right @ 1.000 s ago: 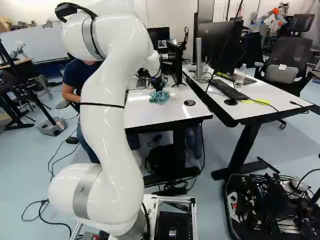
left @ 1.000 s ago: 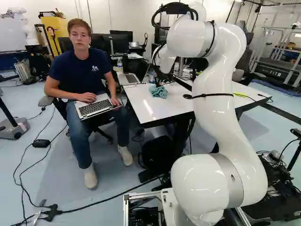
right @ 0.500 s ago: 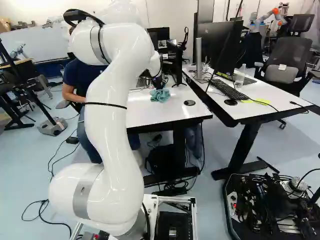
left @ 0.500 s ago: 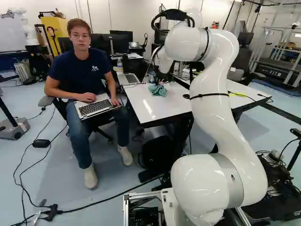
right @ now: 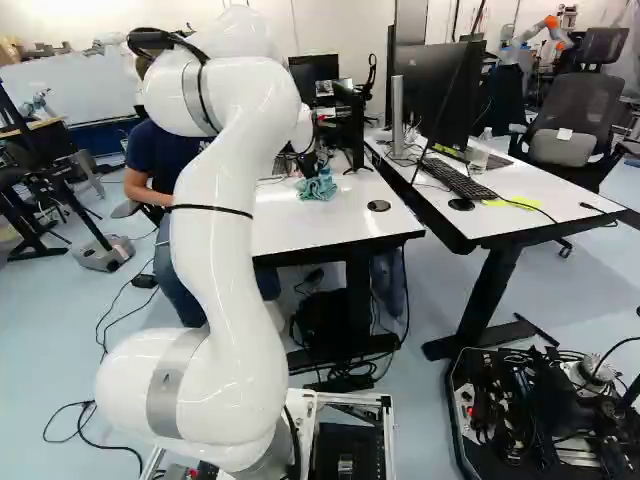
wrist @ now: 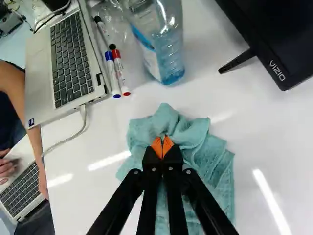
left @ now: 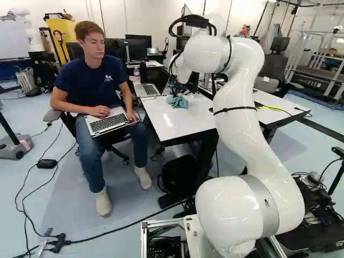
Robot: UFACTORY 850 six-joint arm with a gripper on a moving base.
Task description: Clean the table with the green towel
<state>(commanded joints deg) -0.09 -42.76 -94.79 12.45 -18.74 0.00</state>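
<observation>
Tool condition: the black two-fingered gripper with orange pads [wrist: 162, 145] has its tips pressed nearly together, pinching a fold of the green terry-cloth towel [wrist: 210, 164]. The cloth between the pads is narrow; depth of bite cannot be determined.

Location: the towel lies bunched on the white rectangular table [left: 183, 126], toward its far end and inward of its left edge, as the left base view shows it.

Governing relation: the grip is off-centre. In the wrist view the tips sit close to the towel's bottle-side margin. A small portion of cloth extends ahead of them; the greater part lies back beneath the fingers and out toward the black flat display [wrist: 288, 29]. Relative to the table, the bulk of the towel is on the near-edge side of the grip.

Obstructions: the clear plastic bottle with blue contents [wrist: 165, 49] stands directly ahead of the tips, apart from the towel. The white capped markers [wrist: 112, 73] lie between it and the open silver laptop [wrist: 73, 58], which occupies the far left corner.

Assessment: wiping appears to be in hand, extent of cleaning undetermined. A forward stroke would lead with little cloth and risks knocking the bottle. A stroke toward the near edge is judged clear of these items, but would push into the bulk, which may fold under the fingers; light, level contact is advised.
</observation>
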